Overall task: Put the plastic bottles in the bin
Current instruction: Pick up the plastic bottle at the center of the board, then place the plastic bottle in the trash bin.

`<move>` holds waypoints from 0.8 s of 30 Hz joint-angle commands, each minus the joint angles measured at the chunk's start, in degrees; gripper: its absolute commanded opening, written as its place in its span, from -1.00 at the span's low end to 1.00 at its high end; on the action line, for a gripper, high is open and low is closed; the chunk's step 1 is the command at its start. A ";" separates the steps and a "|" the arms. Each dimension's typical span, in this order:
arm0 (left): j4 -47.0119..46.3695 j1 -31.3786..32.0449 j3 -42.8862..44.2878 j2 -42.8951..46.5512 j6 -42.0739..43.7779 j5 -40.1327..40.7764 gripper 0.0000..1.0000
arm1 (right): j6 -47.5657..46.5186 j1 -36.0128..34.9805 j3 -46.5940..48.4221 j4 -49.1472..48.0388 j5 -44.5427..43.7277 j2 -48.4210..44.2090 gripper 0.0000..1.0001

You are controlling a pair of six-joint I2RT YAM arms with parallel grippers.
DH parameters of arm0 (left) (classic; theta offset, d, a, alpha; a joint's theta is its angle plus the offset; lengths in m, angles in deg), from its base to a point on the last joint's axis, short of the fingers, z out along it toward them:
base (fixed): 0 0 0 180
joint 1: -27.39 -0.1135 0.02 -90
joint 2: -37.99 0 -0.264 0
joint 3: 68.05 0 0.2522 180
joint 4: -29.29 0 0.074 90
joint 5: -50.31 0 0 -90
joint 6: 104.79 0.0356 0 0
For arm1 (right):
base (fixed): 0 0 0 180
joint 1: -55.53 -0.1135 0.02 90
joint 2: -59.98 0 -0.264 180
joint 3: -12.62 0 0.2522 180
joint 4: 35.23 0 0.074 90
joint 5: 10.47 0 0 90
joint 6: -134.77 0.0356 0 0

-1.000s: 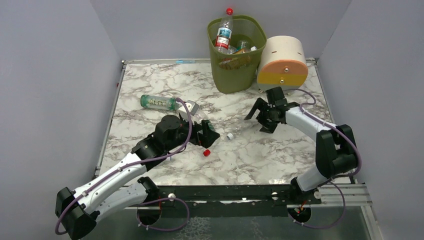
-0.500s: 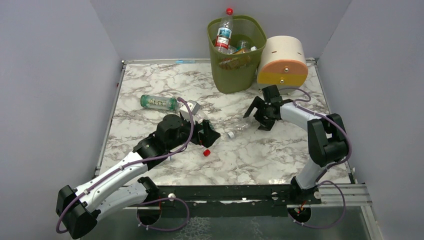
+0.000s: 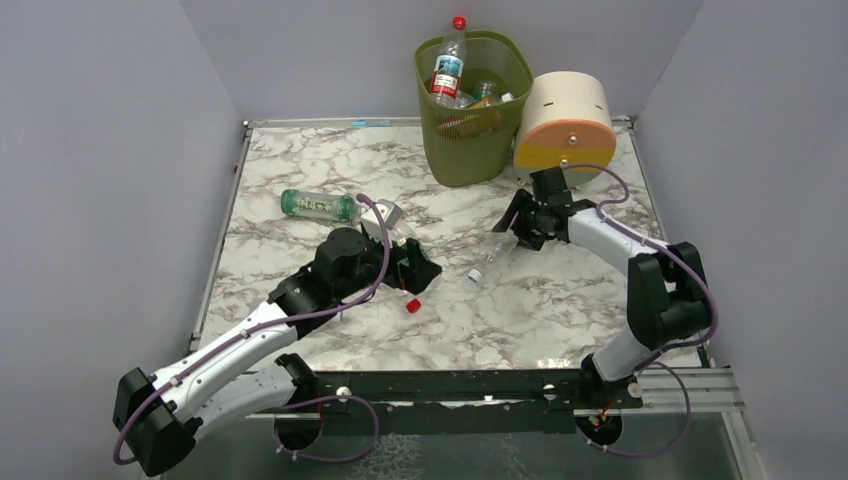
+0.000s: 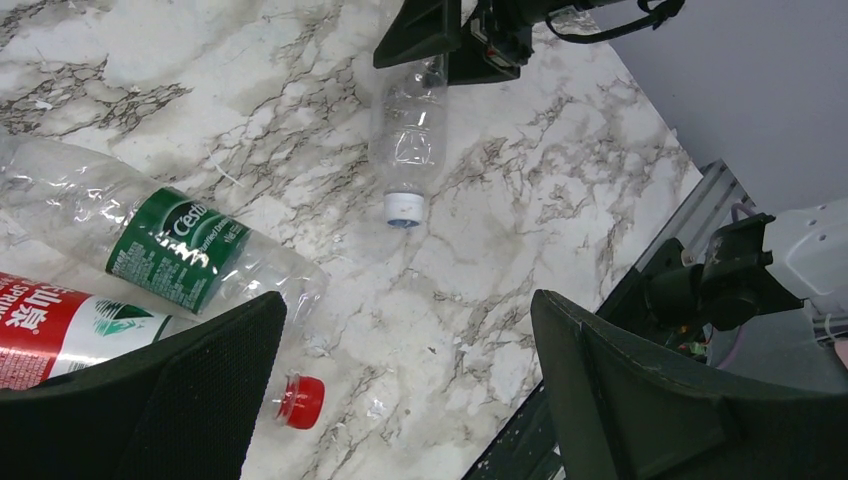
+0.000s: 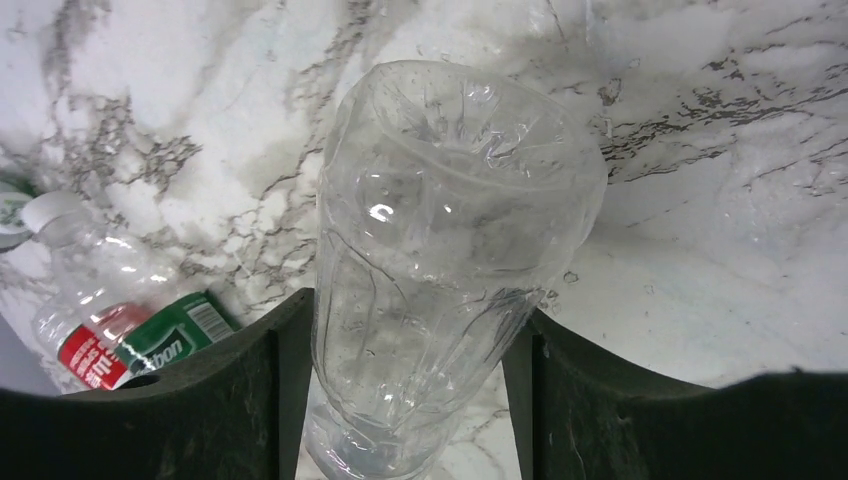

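1. Green-labelled bottle [image 3: 318, 205]: lying on table [image 3: 560, 300], L side, apart from the rest.
2. Left claw [image 3: 422, 272]: fingers wide apart, nothing held; over red-label bottle [image 4: 40, 325] & green-label bottle [image 4: 170, 250], lying side by side.
3. Bin [image 3: 480, 150]: rear centre, several bottles inside; red-capped bottle [image 3: 447, 65] sticks above rim.
4. Clear bottle [image 3: 488, 256]: white cap, tilted, cap end down twd table.
5. Right claw [image 3: 522, 228]: clamped on clear bottle's base end.
6. Drum [image 3: 565, 120]: just R of bin.

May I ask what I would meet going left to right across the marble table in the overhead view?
Green-labelled clear plastic bottle → red-labelled clear plastic bottle with red cap → unlabelled clear plastic bottle with white cap → cream drum with orange-and-yellow face.
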 commanded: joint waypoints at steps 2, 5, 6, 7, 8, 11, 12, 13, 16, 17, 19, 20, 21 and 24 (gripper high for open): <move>-2.49 0.18 1.93 -0.63 0.44 -0.71 0.99 | -4.18 -0.06 1.32 -0.41 -1.79 -6.87 0.03; -2.60 0.22 2.37 -1.14 0.85 -0.96 0.99 | -5.95 -0.06 3.30 0.37 -1.38 -11.29 0.01; -2.57 0.22 2.50 -1.40 0.95 -1.05 0.99 | -6.36 -0.05 4.20 0.77 -1.33 -12.72 0.01; -2.64 0.15 2.74 -1.71 1.16 -1.14 0.99 | -6.87 -0.05 5.33 1.07 -1.25 -14.01 0.01; -2.68 0.14 2.89 -2.06 1.22 -1.23 0.99 | -7.25 -0.06 6.41 1.52 -1.27 -15.20 0.00; -2.72 0.14 3.55 -3.14 1.42 -1.73 0.99 | -8.64 -0.06 10.10 1.32 -1.24 -18.24 0.00; -2.74 0.14 3.59 -3.29 1.44 -1.84 0.99 | -9.05 0.00 11.54 1.07 -1.28 -18.86 0.01; -3.03 0.14 3.50 -3.22 1.39 -1.91 0.99 | -9.44 -0.05 12.94 0.80 -1.28 -19.34 0.01; -4.15 0.14 2.89 -3.10 1.04 -2.02 0.98 | -10.50 -0.06 18.25 0.21 -0.62 -19.78 0.01; -4.18 0.14 3.01 -3.37 1.00 -2.12 0.99 | -10.98 -0.06 20.17 -0.34 -0.40 -19.83 0.01; -3.62 0.14 3.88 -4.36 1.27 -2.57 0.99 | -11.72 -0.06 22.85 -2.96 -0.28 -20.05 0.02; -3.24 0.14 4.38 -4.79 1.46 -2.65 0.99 | -12.05 -0.06 23.90 -4.82 -0.39 -20.24 0.02; -2.95 0.12 4.75 -5.19 1.65 -2.73 0.99 | -12.44 -0.06 24.72 -6.44 -0.74 -20.23 0.02; -2.64 0.14 5.26 -5.27 1.68 -2.70 0.99 | -13.03 -0.06 27.22 -10.69 -2.31 -19.39 0.03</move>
